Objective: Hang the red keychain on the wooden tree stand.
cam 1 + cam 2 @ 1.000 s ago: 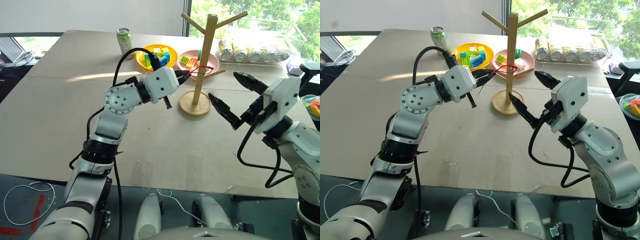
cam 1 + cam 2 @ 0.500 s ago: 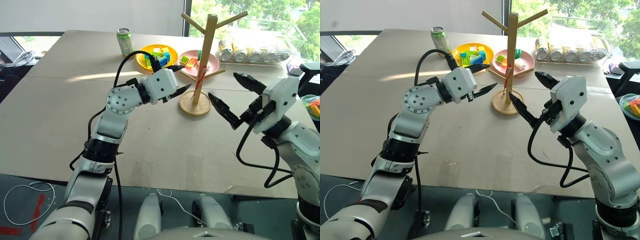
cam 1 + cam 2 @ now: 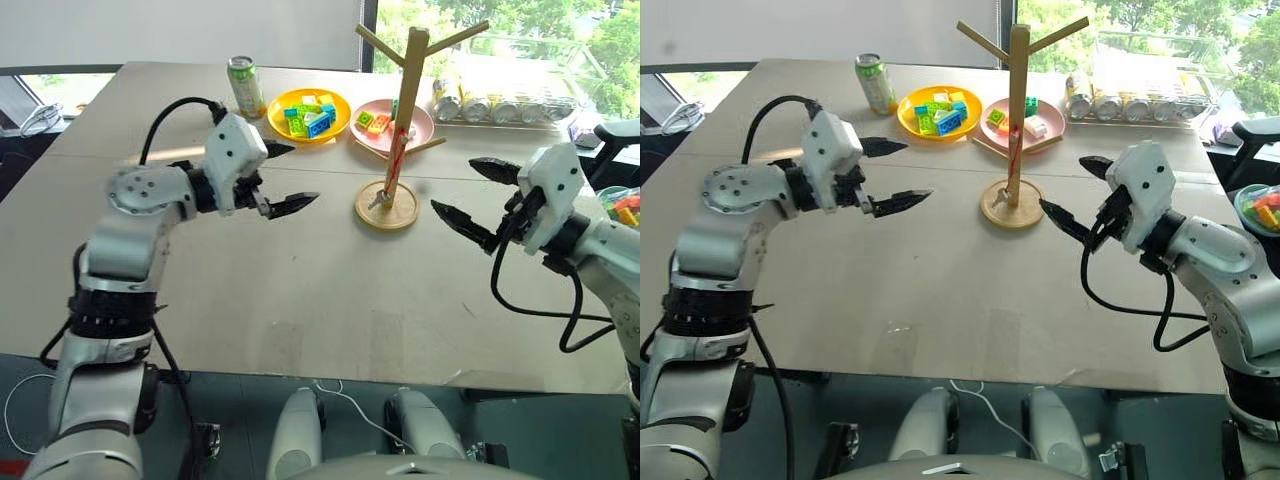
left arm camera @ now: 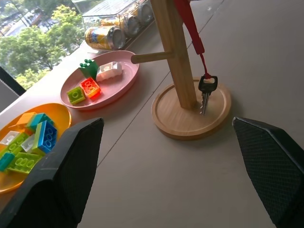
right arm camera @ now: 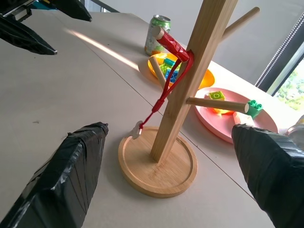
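Wide brown worktop (image 3: 300, 300) spanning the scene, seamed in panels. Left arm raised over its left half, left gripper (image 3: 285, 180) with jaws spread wide and empty, well apart from the stand. Right arm over the right side, right gripper (image 3: 478, 195) with jaws likewise spread wide, empty, near the stand's base but not touching. Between the two, toward the far side, wooden tree stand (image 3: 403, 110) upright on its round disc base, peg branches angling up near the top and low pegs sticking out to either side. Behind the stand, a clear container of drink cans (image 3: 500, 100) lying on their sides along the window edge. Orange plate (image 3: 340, 103) and pink plate (image 3: 425, 125) side by side just beyond the stand, both loaded with coloured building bricks (image 4: 88, 88). Green drink can (image 3: 243, 85) upright to the left of the orange plate. Red keychain (image 5: 168, 83) hanging on the stand, cord looped over a peg on the pole and dropping along it, small silver key (image 4: 206, 92) dangling at the bottom just above the disc base, close beside the pole.
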Controlling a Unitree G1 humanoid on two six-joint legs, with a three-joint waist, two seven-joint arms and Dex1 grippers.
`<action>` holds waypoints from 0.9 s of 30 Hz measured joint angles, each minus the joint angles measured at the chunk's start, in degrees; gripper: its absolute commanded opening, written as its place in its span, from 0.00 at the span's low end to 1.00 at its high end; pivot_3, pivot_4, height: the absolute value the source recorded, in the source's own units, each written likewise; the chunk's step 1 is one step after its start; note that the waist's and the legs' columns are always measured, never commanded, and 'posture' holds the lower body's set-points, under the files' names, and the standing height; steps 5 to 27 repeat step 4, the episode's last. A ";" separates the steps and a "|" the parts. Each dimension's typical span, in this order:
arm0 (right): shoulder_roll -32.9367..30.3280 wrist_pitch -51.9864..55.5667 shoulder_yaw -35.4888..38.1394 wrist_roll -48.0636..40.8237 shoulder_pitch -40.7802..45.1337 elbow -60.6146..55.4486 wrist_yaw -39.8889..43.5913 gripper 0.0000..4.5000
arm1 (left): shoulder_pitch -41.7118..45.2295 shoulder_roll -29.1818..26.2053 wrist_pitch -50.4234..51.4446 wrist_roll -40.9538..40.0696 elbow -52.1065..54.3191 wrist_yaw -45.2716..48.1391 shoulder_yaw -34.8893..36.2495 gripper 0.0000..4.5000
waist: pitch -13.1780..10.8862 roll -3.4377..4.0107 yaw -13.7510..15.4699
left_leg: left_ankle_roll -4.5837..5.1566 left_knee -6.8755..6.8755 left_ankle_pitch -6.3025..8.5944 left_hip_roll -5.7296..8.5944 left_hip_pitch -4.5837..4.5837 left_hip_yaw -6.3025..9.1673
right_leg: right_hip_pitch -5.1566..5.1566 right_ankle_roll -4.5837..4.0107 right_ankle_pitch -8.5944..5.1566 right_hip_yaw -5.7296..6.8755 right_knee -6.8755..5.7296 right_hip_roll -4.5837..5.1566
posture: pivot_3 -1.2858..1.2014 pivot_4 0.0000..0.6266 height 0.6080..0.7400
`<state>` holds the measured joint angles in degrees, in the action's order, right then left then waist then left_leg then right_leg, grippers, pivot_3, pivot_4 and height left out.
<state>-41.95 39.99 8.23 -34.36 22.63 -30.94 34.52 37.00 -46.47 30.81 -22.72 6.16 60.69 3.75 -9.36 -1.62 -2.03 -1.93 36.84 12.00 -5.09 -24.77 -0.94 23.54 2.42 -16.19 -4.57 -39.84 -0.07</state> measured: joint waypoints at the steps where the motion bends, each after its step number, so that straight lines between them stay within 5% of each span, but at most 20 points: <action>1: -0.65 0.61 0.38 -0.81 0.24 0.09 0.62 1.00 | -0.02 -1.01 1.96 -1.41 0.38 0.58 0.86 0.99 | 0.00 0.00 0.01 | 0.00 -0.01 0.00 0.00 0.00 0.01 | 0.00 0.00 0.00 0.01 0.01 0.00 | 0.52 0.24 0.94; 4: -3.30 3.49 0.99 -4.35 0.52 0.47 3.92 1.00 | -0.20 -4.28 6.91 -4.47 0.67 1.66 2.84 0.99 | 0.00 0.00 -0.02 | 0.00 -0.01 0.00 0.00 0.02 0.01 | 0.00 0.00 -0.01 0.02 0.00 0.00 | 0.52 0.24 0.94; 27: -3.30 3.49 0.99 -4.35 0.52 0.47 3.92 1.00 | -0.20 -4.28 6.91 -4.47 0.67 1.66 2.84 0.99 | 0.00 0.00 -0.02 | 0.00 -0.01 0.00 0.00 0.02 0.01 | 0.00 0.00 -0.01 0.02 0.00 0.00 | 0.52 0.24 0.94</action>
